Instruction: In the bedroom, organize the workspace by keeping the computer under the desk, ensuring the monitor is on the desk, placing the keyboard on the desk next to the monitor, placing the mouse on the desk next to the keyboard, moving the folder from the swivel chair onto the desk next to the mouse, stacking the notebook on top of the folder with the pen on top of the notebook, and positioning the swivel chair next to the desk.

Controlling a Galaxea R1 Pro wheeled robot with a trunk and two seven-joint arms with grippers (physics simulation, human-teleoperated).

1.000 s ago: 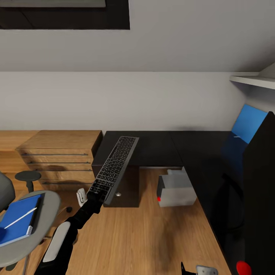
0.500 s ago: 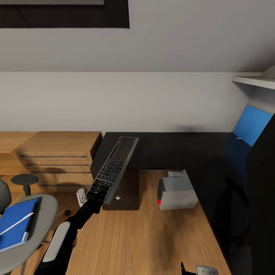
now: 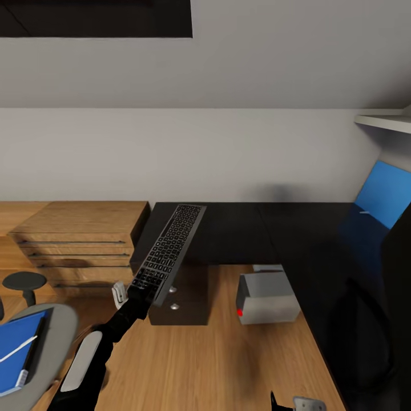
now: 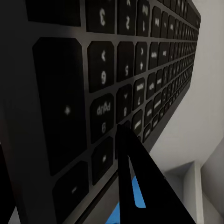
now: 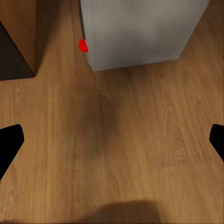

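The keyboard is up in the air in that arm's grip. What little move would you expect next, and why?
Probably carry it forward and lower it flat. The left pincer holds the slim dark-grey-framed, black-keyed keyboard by its near end, tilted up over the black L-shaped desk, whose top looks bare ahead of it. The grey computer tower already sits on the floor under the desk.

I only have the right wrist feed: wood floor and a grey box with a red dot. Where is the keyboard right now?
Observer: The left claw is shut on one end of the keyboard, which is held in the air, slanting up over the desk edge.
Operator: Is the folder on the desk yet?
Observer: No. The blue folder lies on the swivel chair seat, with the white pen on top.
Operator: And that grey box?
Observer: It is the computer, standing on the floor beside the desk's drawer unit.
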